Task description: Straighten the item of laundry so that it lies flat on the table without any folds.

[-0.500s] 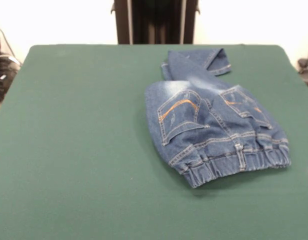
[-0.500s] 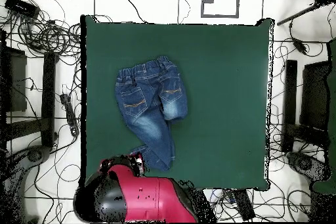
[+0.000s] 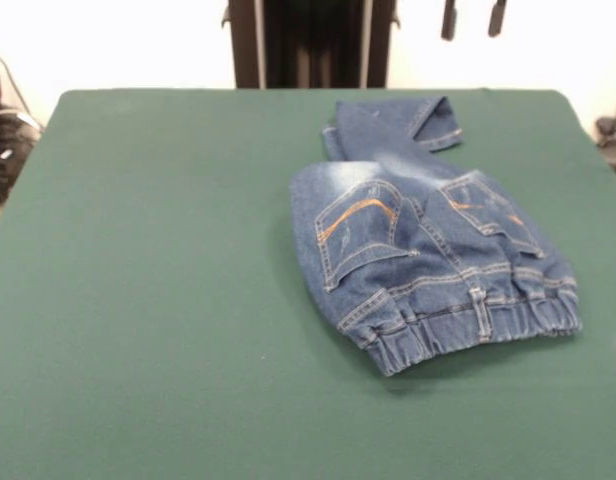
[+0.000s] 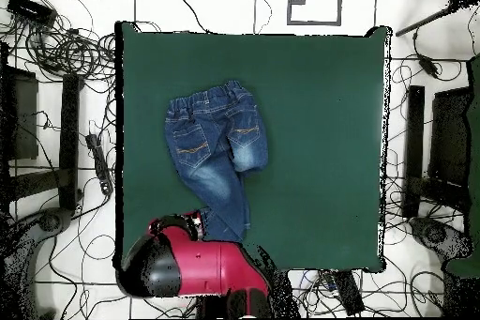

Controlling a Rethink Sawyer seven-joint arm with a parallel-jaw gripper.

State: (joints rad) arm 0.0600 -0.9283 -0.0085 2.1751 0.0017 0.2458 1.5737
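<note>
The jeans lie back-pockets up toward nine o'clock of the green table in the overhead view, waistband at twelve. One leg runs to six o'clock; the other looks doubled under at the knee, near four o'clock of the seat. The gripper shows only two dark tips at the front view's top edge, parted and holding nothing. A likely failure: pinching both denim layers at the fold would drag the whole garment rather than open it.

The jeans lie on the table, pincer above.
</note>
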